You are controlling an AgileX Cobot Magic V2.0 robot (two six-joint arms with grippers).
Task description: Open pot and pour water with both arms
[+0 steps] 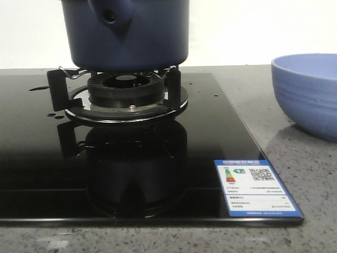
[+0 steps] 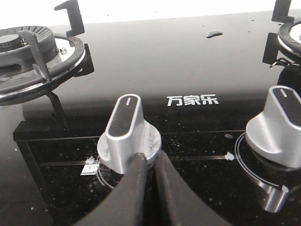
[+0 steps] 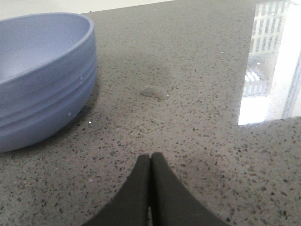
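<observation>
The dark navy pot (image 1: 131,37) stands on the gas burner (image 1: 126,92) in the front view, its pierced side lug (image 1: 111,18) facing the camera; its top is cut off by the frame edge. Neither gripper shows in the front view. My left gripper (image 2: 150,155) is shut with nothing in it, low over the black glass, its tips right beside a silver knob (image 2: 127,129). My right gripper (image 3: 151,157) is shut and empty above the speckled countertop (image 3: 188,94), a short way from the periwinkle bowl (image 3: 37,70).
The bowl (image 1: 308,92) sits on the counter to the right of the black glass cooktop (image 1: 31,158), which carries a blue energy label (image 1: 255,187). A second knob (image 2: 277,127) and an empty burner with pan supports (image 2: 28,56) show in the left wrist view.
</observation>
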